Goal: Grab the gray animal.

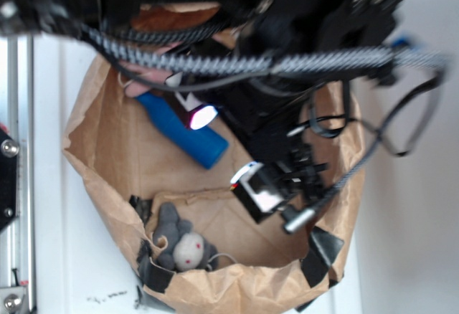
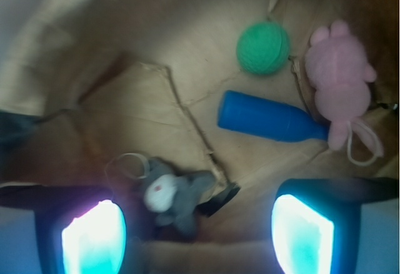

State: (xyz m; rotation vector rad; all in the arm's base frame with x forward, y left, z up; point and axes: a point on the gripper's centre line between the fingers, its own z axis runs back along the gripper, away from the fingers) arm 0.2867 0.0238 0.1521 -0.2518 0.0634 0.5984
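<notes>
Your pincer (image 2: pixel 199 236) hung released, its two lit fingers (image 2: pixel 94 239) spread wide and holding nothing, above the floor of the brown paper bag (image 1: pixel 107 149). The gray animal (image 2: pixel 172 194) lay on the bag's floor just beside your left-hand finger in the wrist view, its pale face turned up, untouched. In the exterior view it sat near the bag's lower rim. Farther off lay the blue bottle (image 2: pixel 269 119), with the green yarn ball (image 2: pixel 263 49) beyond it and the pink bunny (image 2: pixel 340 74) touching the bottle's narrow end.
</notes>
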